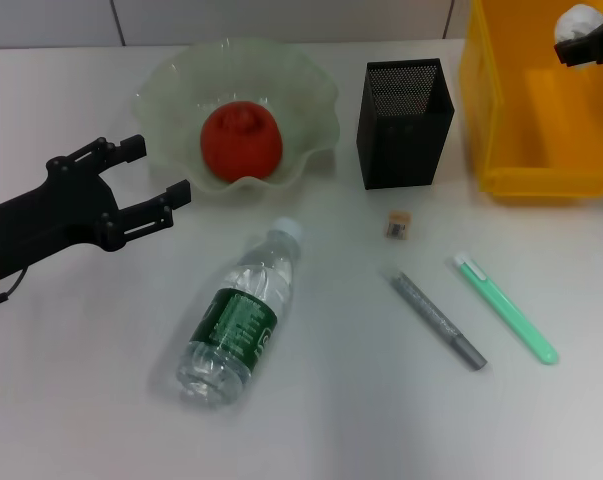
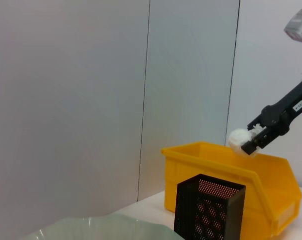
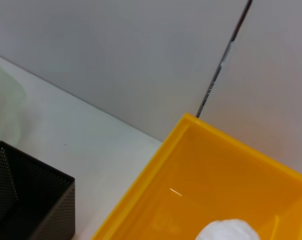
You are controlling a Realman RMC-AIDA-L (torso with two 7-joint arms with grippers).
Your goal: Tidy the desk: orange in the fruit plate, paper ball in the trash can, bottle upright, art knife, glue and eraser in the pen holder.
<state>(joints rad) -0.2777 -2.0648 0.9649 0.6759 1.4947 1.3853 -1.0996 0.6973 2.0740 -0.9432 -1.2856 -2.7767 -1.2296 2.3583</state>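
right gripper (image 1: 581, 42) releasing paper ball (image 1: 579, 20) over trash can (image 1: 501, 110). left gripper (image 1: 156, 185) jaws apart.

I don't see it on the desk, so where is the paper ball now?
The paper ball is being released by the right gripper above the yellow trash bin at the head view's far right, beyond the black pen holder.

Paper ball (image 3: 226, 230) above yellow trash can (image 3: 156, 205) (pen holder (image 3: 25, 200) beside).

No readable text: print on the bottle's green label (image 1: 236, 325) too small.
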